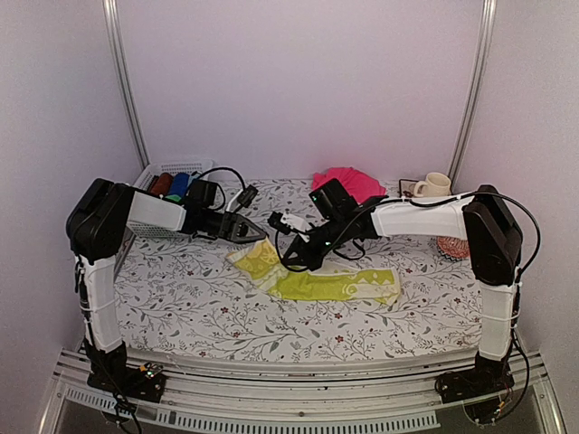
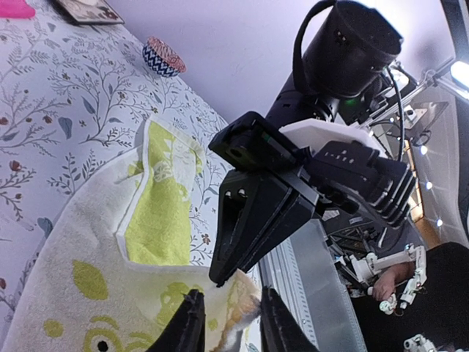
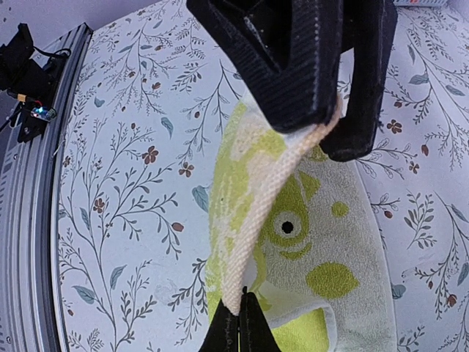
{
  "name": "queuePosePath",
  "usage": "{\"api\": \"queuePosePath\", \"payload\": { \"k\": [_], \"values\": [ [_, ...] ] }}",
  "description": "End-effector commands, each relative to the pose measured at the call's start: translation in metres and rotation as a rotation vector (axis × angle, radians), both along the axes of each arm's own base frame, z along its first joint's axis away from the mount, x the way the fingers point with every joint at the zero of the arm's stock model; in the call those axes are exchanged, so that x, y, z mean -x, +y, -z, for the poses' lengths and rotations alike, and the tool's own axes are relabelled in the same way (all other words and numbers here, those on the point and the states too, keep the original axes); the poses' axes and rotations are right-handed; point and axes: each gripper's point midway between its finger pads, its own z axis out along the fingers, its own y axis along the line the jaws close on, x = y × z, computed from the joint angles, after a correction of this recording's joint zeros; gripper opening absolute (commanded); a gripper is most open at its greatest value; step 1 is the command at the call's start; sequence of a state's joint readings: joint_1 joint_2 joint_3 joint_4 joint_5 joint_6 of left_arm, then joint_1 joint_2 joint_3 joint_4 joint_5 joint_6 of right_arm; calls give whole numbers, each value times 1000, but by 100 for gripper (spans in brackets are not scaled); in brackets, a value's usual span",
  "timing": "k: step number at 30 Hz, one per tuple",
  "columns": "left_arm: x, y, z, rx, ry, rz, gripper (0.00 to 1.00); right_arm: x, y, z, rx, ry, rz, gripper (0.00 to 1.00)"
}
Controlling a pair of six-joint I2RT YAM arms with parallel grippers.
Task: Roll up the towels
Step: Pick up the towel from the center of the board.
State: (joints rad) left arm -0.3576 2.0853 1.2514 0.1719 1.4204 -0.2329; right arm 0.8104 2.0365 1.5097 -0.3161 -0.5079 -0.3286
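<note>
Lime-yellow towel [image 1: 335, 285] lies mid-worktop [image 1: 181, 307], stretched out to the right. Both grippers are at its left end. The right gripper [image 3: 239, 302] is pinched tight on the towel's cream hem, and the left gripper [image 2: 231, 301] is narrowed around the same hem just beside it. Pink towel [image 1: 348, 181] sits crumpled at the far edge.

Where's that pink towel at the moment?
In the top view, the pink towel lies bunched at the far edge of the table, right of centre, behind the right arm and just left of the cream mug.
</note>
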Motion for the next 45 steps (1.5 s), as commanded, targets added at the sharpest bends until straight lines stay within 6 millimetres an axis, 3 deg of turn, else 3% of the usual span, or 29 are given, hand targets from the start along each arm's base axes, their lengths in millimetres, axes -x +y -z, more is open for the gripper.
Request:
{"api": "queuePosePath", "payload": {
  "k": [1,7,9,15,19,22,25,28,31,39,45],
  "values": [
    [-4,-2,-13,17,-48,-4,22,-3,-2,-4,-2,1,19,2],
    [-3,-1,-11,14,-47,-9,9,-5,-5,1,11,0,33,2],
    [-3,-1,-11,12,-43,-10,0,-7,-5,3,15,2,39,2],
    [-5,1,-16,1,-51,-33,0,-18,-11,1,16,-2,75,5],
    [-15,5,-16,-55,-60,-114,0,-34,-27,-12,3,23,129,47],
    [-20,10,-17,-107,-76,-184,0,-44,-45,-26,-10,34,180,65],
    [-23,16,-26,-151,-114,-254,0,-53,-66,-35,-8,46,259,73],
    [-26,22,-30,-200,-137,-313,0,-65,-97,-35,15,78,387,73],
    [-25,27,-31,-237,-150,-334,0,-76,-132,-24,80,127,539,74],
    [-17,34,-23,-283,-121,-357,0,-83,-222,22,264,278,920,73],
    [-16,34,-20,-296,-104,-370,0,-86,-276,48,330,386,1144,70]
  ]
}}
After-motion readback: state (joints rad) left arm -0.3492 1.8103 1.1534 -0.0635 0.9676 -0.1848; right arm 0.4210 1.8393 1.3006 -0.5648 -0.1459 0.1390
